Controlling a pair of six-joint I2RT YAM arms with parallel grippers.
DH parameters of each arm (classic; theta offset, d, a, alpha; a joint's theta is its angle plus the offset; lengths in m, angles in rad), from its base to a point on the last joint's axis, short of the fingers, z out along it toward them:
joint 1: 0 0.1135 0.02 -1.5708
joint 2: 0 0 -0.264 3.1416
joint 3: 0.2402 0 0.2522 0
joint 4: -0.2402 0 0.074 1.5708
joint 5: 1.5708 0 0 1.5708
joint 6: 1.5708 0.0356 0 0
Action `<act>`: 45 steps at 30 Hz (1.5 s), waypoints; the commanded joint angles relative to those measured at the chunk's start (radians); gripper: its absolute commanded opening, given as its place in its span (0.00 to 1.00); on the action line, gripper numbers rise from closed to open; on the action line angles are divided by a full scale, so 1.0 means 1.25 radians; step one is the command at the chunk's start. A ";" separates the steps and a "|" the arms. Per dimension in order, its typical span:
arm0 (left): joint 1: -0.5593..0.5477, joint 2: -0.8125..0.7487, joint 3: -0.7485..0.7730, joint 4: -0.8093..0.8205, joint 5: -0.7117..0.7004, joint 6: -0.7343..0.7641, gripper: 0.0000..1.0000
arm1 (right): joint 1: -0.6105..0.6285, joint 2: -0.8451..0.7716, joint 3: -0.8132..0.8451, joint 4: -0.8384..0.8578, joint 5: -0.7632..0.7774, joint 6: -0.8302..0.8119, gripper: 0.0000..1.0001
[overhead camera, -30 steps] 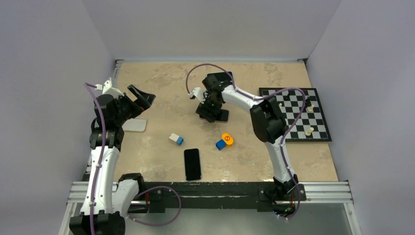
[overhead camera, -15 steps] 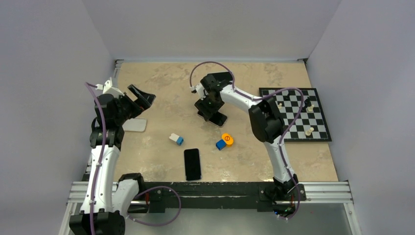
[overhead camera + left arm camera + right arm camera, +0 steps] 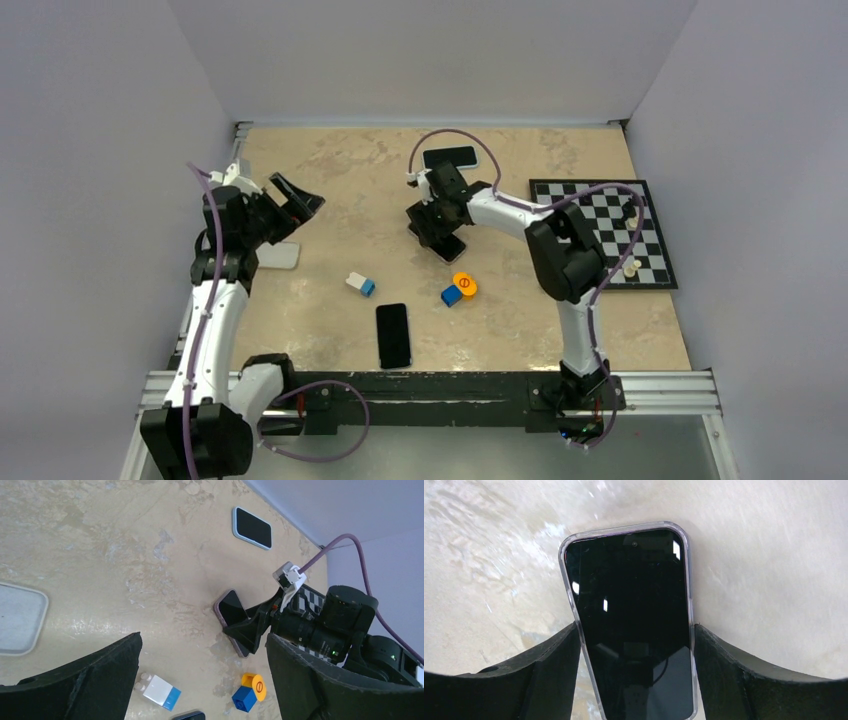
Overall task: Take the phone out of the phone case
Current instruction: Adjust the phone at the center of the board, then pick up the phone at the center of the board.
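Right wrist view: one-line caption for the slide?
Right gripper clamps the black-screened phone in its clear plastic case by both long edges, beige marbled tabletop behind.

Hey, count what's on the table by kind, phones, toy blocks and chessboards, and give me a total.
Phones: 3 (cased phone, far phone, near phone)
Toy blocks: 2 (white-and-blue block, blue-and-orange block)
Chessboards: 1 (chessboard)
Total: 6

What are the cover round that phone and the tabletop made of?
The cover looks like clear, glossy plastic, perhaps soft: the phone shows dark through its rim. The tabletop looks like beige stone-patterned laminate with a mild sheen, though possibly a printed mat.
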 commanded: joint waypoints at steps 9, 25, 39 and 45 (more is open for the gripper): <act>-0.046 0.093 -0.080 0.216 0.159 -0.169 0.92 | -0.011 -0.330 -0.366 0.445 0.089 0.223 0.00; -0.367 0.113 -0.169 0.493 -0.010 -0.157 0.83 | 0.008 -0.524 -0.541 0.662 -0.090 0.383 0.00; -0.496 0.202 -0.150 0.590 -0.149 -0.115 0.70 | 0.060 -0.563 -0.567 0.706 -0.130 0.408 0.00; -0.507 0.204 -0.132 0.563 -0.176 -0.111 0.58 | 0.084 -0.589 -0.580 0.704 -0.116 0.413 0.00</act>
